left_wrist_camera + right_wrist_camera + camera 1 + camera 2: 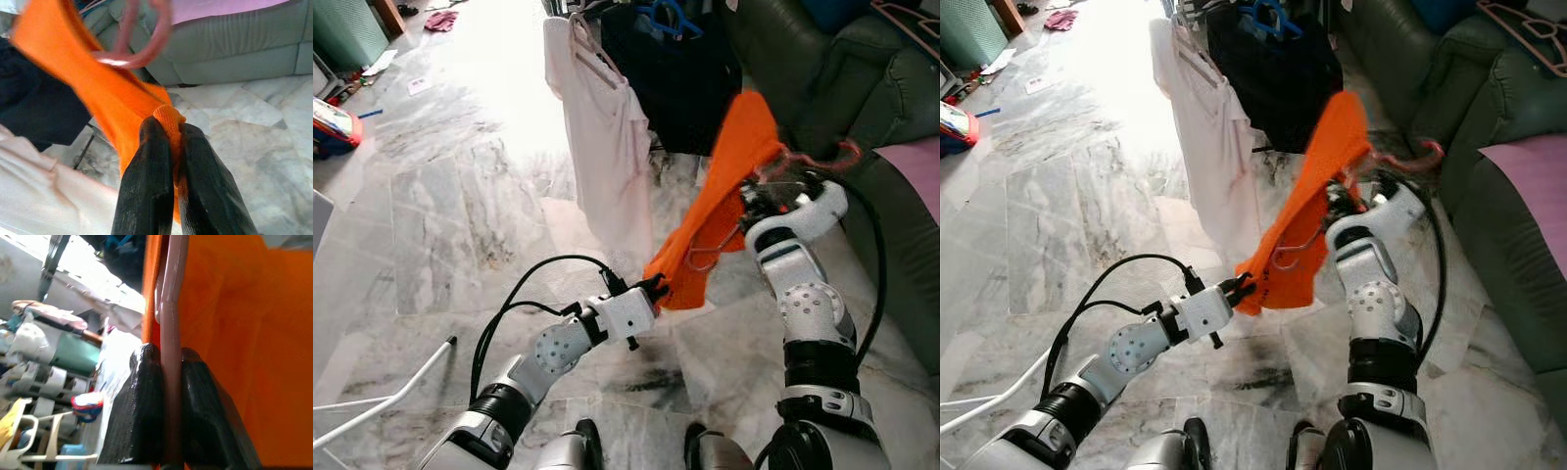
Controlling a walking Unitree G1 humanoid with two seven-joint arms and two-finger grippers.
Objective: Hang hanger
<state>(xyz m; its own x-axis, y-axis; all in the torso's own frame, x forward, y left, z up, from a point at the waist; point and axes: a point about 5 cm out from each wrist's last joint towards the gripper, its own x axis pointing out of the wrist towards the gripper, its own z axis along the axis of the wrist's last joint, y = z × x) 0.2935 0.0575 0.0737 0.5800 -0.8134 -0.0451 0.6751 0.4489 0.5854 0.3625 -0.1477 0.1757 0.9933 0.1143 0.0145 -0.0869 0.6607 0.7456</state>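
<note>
Hanger (pixel 168 352), a pinkish plastic one, is clamped between the 2 black fingers of the right claw (pixel 759 196), held up over the marble floor (pixel 450 215) just in front of the green sofa (pixel 891 88). Orange garment (pixel 729 186) is draped on it and hangs down to the left claw (pixel 168 161), which is pinched shut on the lower hem. Just beyond, farther out, a white shirt (pixel 607 137) and dark clothes (pixel 680 78) hang side by side.

Head cameras look down at the marble floor (pixel 460 225); wrist cameras sit close along their jaws.
</note>
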